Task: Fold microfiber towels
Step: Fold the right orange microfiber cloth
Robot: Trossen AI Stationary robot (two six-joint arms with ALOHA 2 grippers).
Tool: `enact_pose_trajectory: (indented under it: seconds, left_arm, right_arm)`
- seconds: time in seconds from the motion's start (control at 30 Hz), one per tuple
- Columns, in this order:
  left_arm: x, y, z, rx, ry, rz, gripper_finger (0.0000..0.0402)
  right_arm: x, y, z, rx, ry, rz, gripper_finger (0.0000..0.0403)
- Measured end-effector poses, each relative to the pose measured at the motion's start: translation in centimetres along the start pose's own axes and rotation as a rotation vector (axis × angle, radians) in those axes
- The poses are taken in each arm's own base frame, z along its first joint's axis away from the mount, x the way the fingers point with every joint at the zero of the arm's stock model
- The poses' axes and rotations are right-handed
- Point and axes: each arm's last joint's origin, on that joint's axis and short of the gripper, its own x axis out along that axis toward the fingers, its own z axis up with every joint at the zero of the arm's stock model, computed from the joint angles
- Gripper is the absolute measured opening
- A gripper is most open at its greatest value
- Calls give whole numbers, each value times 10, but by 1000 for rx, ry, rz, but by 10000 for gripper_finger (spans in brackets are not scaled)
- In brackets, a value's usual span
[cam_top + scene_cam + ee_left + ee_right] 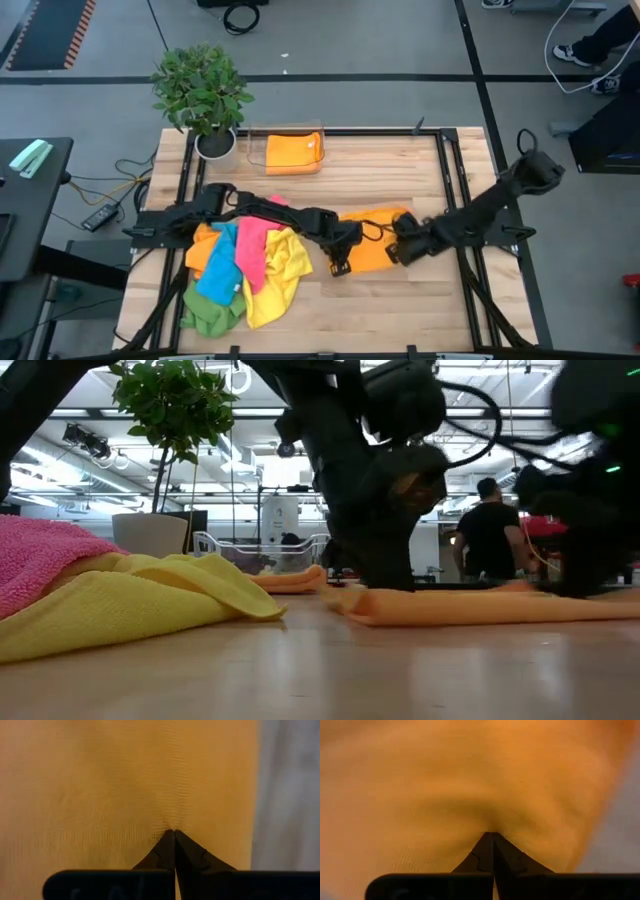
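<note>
An orange microfiber towel lies flat on the table's middle; in the low view it shows as a low folded strip. My left gripper is shut at the towel's near left part. My right gripper is shut at its near right part. Orange cloth fills both wrist views. A pile of orange, blue, pink, yellow and green towels lies at the near left under my left arm. My left gripper has its shut fingertips on the orange towel's near left part, coming down from above. The cloth puckers toward the tips. The towel lies on the table. One layer or several, I cannot tell. My right gripper has its shut fingertips on the orange towel's near right part, coming down from above. The cloth dips in a shallow crease at the tips. The towel lies on the table. Which edge or layer it has is hidden by the gripper.
A clear plastic tray with a folded orange towel in it stands at the far middle. A potted plant stands at the far left corner. Bare wood lies near the front edge. A person stands in the room behind.
</note>
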Motion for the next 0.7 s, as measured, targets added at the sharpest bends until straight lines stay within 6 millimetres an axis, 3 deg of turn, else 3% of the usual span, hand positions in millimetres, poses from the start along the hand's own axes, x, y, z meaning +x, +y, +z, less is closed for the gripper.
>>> enact_pose_trajectory:
  seconds: [0.13,0.23,0.33,0.4,0.5,0.6,0.7]
  left_arm:
    - [-12,-15,8,5,-13,-72,17]
    - [-43,-22,23,41,-64,-53,25]
    - [-77,-18,34,103,-102,120,13]
    - [-88,-12,37,159,-119,191,6]
    - [-83,3,31,188,-71,221,12]
    - [-66,22,20,164,0,194,17]
    - [-52,42,14,77,14,61,7]
  right_arm:
    - [8,-5,41,-84,-16,-39,3]
    - [3,-11,71,-180,-21,-48,2]
    - [-16,-7,93,-210,-4,83,2]
    - [-26,-6,95,-219,32,151,2]
    - [-44,-1,87,-169,81,305,2]
    - [-45,2,63,-119,116,317,2]
    - [-40,10,36,-85,106,329,2]
